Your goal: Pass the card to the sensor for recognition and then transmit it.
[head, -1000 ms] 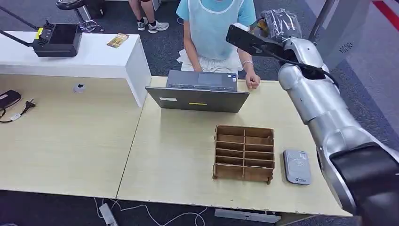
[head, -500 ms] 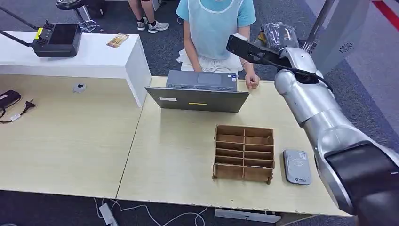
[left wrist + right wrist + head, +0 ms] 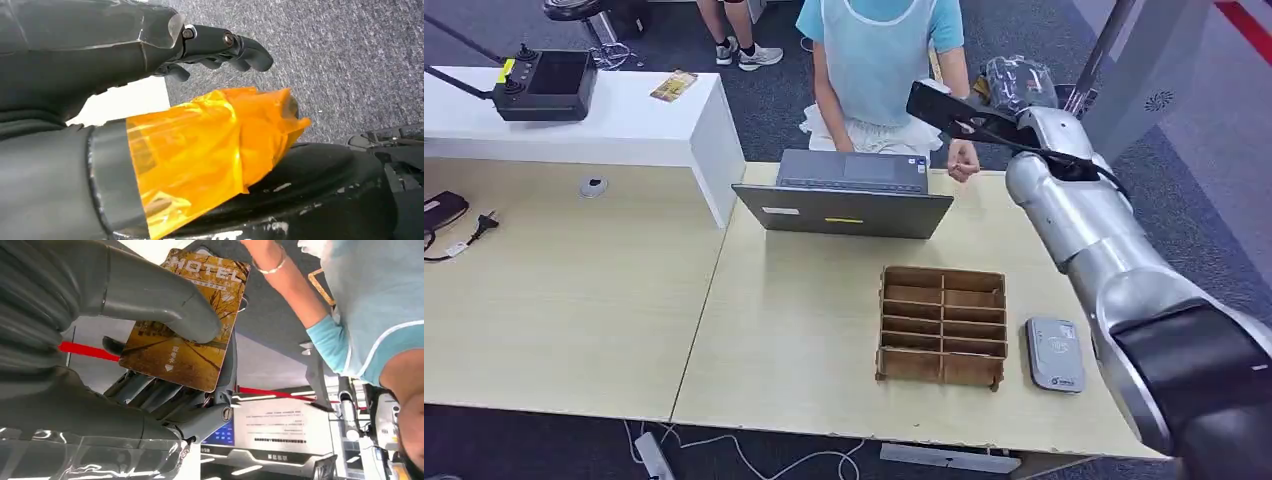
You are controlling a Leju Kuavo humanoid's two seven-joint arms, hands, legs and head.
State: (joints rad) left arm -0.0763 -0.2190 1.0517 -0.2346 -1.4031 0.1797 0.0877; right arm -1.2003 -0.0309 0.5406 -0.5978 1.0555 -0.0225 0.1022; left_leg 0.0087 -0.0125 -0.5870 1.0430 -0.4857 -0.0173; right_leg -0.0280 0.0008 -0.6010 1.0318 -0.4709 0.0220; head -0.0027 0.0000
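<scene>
Start at your left: the left hand point(image 3: 210, 47) hangs over grey carpet, its dark fingers point(image 3: 250, 52) curled in with nothing between them, and an orange film wrap point(image 3: 210, 150) covers the part just beside them.

On the tables in the head view, a controller point(image 3: 546, 85) sits on the white counter point(image 3: 624, 130) far to the left of your right hand. Closer to that hand and below it are the laptop point(image 3: 844, 195), then the wooden rack point(image 3: 942, 325), then the sensor point(image 3: 1054, 353) lying flat just beside the rack, all on the light table point(image 3: 804, 330). The sensor is well apart from the hand, back along the arm toward the robot's body.

The right hand point(image 3: 150, 340) is raised past the far edge of the table, near the person point(image 3: 879, 50) in the light blue top. It pinches the card point(image 3: 185, 325): the thumb point(image 3: 165, 302) presses on the printed face, the dark fingers back it from the other side. The card reads HOTEL, with a golden tree-lined road. The person's hand point(image 3: 962, 158) is lifted just beside your wrist, apart from the card
</scene>
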